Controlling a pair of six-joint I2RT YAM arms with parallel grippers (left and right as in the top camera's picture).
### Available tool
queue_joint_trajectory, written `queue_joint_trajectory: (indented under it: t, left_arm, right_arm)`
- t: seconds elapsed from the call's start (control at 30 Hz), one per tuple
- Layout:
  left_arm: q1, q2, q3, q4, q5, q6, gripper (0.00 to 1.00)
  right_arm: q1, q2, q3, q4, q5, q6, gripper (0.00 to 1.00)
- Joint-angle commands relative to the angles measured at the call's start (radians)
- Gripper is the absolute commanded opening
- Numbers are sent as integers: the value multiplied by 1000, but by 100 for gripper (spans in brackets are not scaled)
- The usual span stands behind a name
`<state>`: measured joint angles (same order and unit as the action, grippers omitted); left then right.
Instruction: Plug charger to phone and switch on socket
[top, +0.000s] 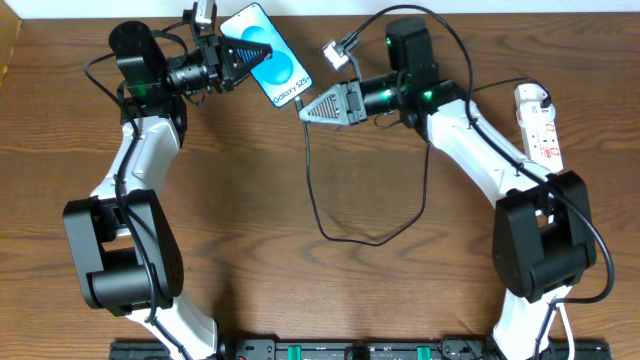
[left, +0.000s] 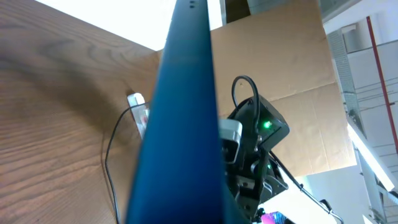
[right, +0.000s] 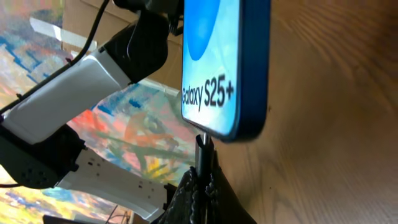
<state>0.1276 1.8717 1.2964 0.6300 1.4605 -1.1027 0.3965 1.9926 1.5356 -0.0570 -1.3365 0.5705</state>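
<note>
Over the wood table (top: 250, 200) the left end effector (top: 262, 52) grips the phone (top: 290, 80), the right end effector (top: 308, 112) pinches the charger (right: 203, 155) tip at the phone's bottom edge, and an off-angle push could miss the port and shift the phone.

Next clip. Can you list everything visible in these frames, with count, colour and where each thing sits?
phone: one, dark blue frame, blue screen, far centre-left, held
charger: one, black cable, looping across the table's middle, plug tip at the phone's lower edge
socket: one, white with red marks, far right
table: one, brown wood, under everything
cardboard panels: two, brown, beyond the table
arms: two, white and black, left arm and right arm
left end effector: one, black, shut on the phone
right end effector: one, grey-black, shut on the charger's plug end
</note>
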Motion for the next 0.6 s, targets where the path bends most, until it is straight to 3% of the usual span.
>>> queue_joint_trajectory:
  t: [0.0, 0.57]
  left_arm:
    - [-23, -26, 8, 4, 111, 29, 7]
    - [-21, -26, 0, 4, 111, 29, 7]
  right_arm:
    - [-35, 0, 19, 24, 35, 2, 1]
    - [26, 0, 19, 24, 24, 2, 1]
